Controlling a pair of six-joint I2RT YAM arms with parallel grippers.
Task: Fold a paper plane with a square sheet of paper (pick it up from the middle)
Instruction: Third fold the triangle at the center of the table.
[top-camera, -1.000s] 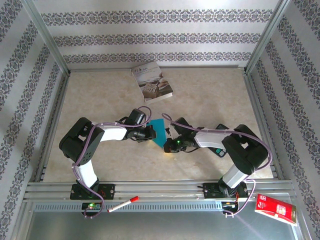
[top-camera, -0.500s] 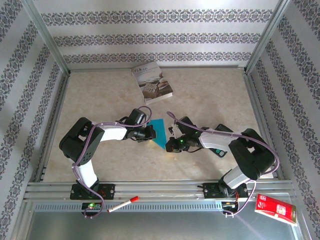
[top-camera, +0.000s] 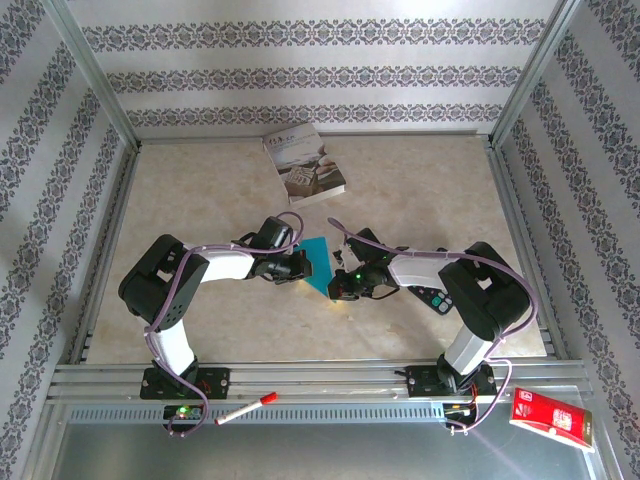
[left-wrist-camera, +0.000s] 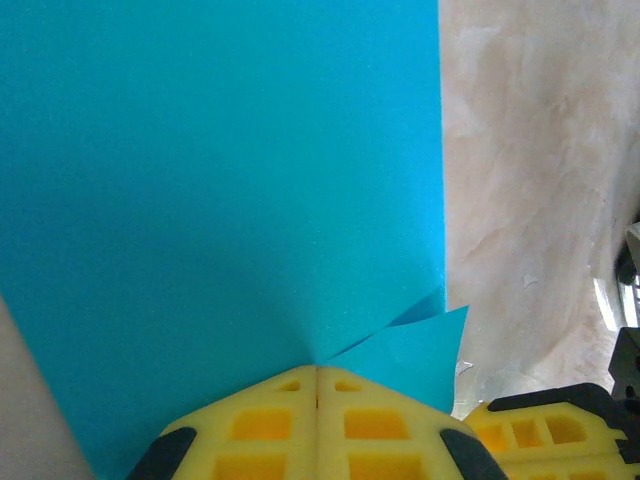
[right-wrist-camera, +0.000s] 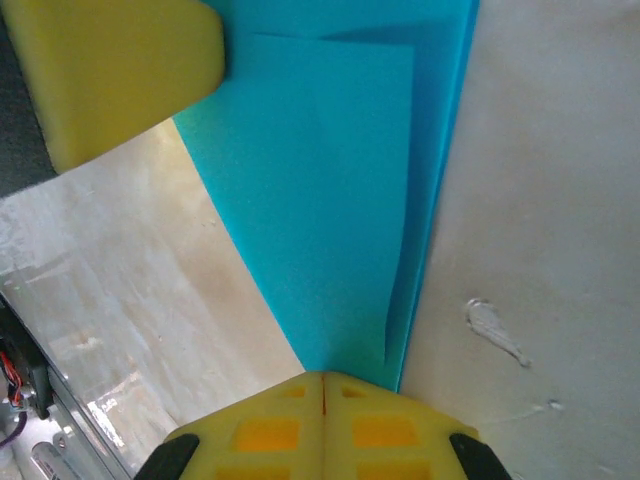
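The square sheet of paper (top-camera: 319, 262) is teal-blue, folded over on itself, and held up near the table's middle between my two grippers. My left gripper (top-camera: 303, 266) is shut on its left edge. In the left wrist view the yellow fingertips (left-wrist-camera: 318, 368) meet in a closed seam, and the paper (left-wrist-camera: 220, 180) fans out from there with a small pointed flap (left-wrist-camera: 415, 350). My right gripper (top-camera: 338, 283) is shut on the paper's near tip. In the right wrist view the layered paper (right-wrist-camera: 330, 200) narrows down into the closed jaws (right-wrist-camera: 322, 375).
A grey-white printed book (top-camera: 305, 165) lies at the back of the table. A black remote-like object (top-camera: 437, 300) lies under my right forearm. A red marker (top-camera: 245, 408) and a red packet (top-camera: 548, 417) rest on the front rail. Metal frame posts border both sides.
My right arm's elbow has swung, out to the right and then back left, while its gripper stayed at the paper. The left arm and the paper have hardly moved.
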